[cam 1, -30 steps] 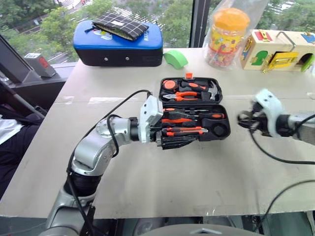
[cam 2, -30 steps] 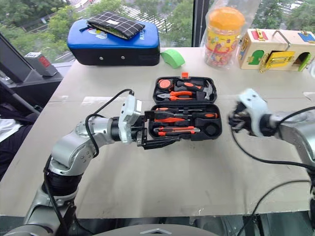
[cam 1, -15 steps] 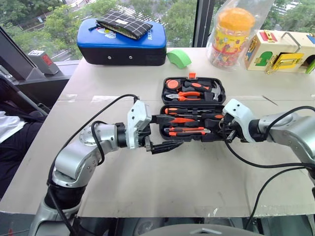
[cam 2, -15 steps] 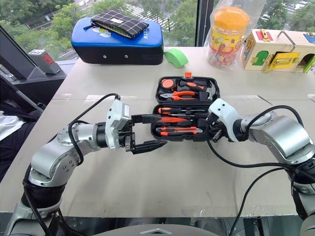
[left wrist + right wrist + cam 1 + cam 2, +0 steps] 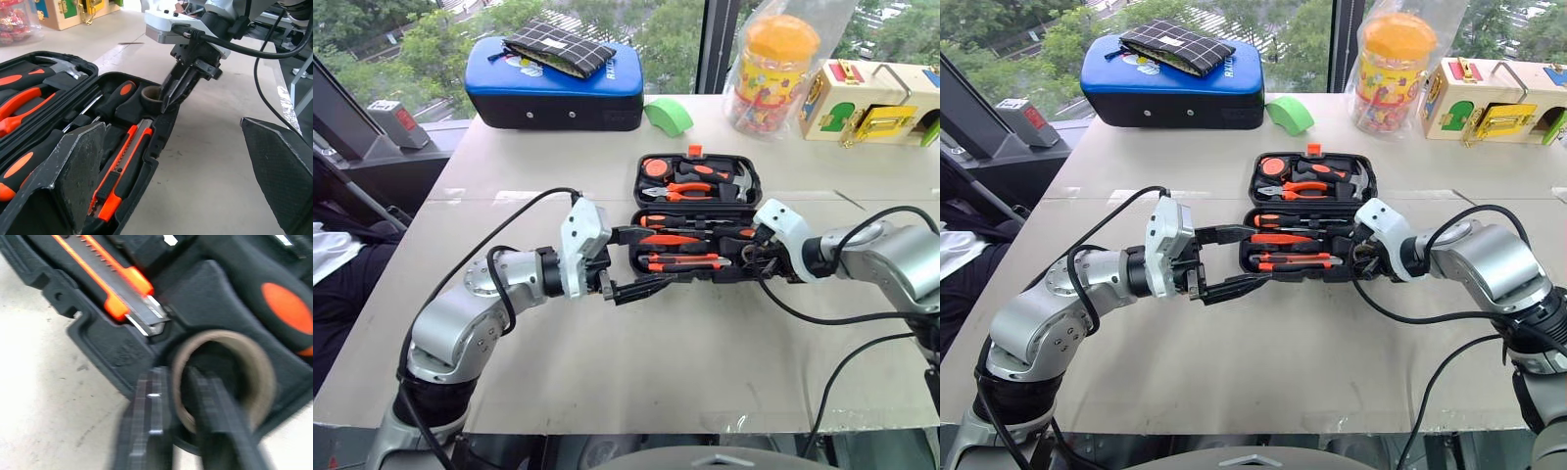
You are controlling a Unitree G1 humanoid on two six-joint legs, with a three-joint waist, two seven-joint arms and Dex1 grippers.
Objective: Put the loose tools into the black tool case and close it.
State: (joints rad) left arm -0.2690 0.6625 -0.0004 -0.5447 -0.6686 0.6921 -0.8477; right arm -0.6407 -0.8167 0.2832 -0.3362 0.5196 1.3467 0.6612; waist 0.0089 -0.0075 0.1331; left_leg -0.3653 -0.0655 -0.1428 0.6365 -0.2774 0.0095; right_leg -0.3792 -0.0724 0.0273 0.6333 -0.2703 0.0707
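Pale grey counter by a window, trees outside. One black hard-plastic tool case lies open mid-counter, toward the far edge; one orange-and-black utility knife and two screwdrivers sit in its recesses. Left gripper gapes wide at the case's left end. Right gripper, jaws slightly parted, straddles a brown ring at the right end. Near counter half bare.

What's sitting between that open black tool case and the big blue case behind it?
A green arch-shaped block. The head views show it between the black tool case and the blue case's right end.
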